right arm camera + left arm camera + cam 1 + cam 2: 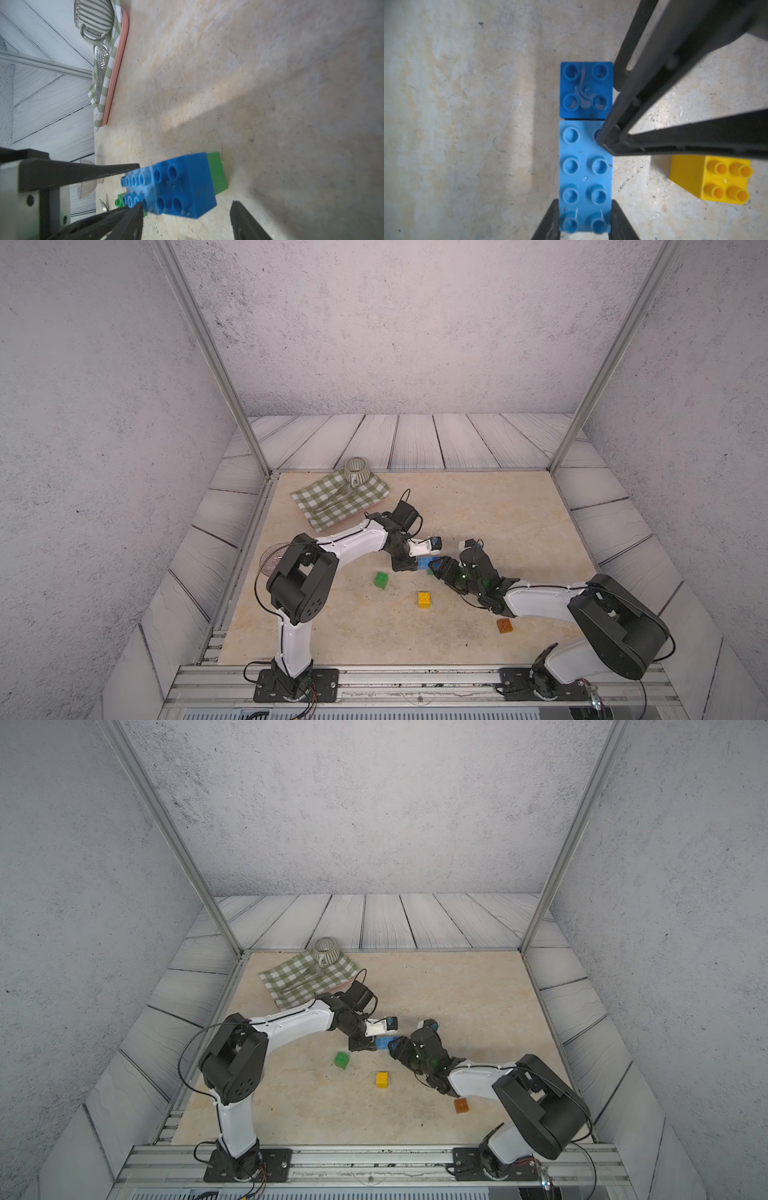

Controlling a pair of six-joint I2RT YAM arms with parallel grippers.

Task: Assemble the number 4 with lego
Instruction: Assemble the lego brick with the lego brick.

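Near the middle of the desk (498, 510), found the long light-blue brick (585, 166) lying studs upward, pinched at one end by the left end effector (584, 202), clenched against both long flanks. Saw the dark-blue brick (586, 90) butted end to end against it, touching along the seam; could not tell whether locked together or merely abutting. Spotted a second green brick (218, 172) underneath the dark-blue one. Found the right end effector (187, 205) released, jaws straddling the dark-blue brick with a gap on one side, nothing held. Counted three more pieces lying well apart, nearer the arm bases: the loose green brick (381, 580), the yellow brick (424, 600), the orange-brown brick (504, 625). Noted the checked cloth (338, 499) and striped mug (356, 471) at the far corner, away from the work.

Judged every brick light, rigid and glossy-walled: no give under the jaws, little friction on the desk, so apt to skate or twist under an off-centre pinch. Reckoned the safest hold across two opposite flat walls, square and low, clear of the studs and of the neighbour's seam. Expected the short dark-blue brick to tip more readily than the long one, hence worth bracing with the left grip during any nudge.
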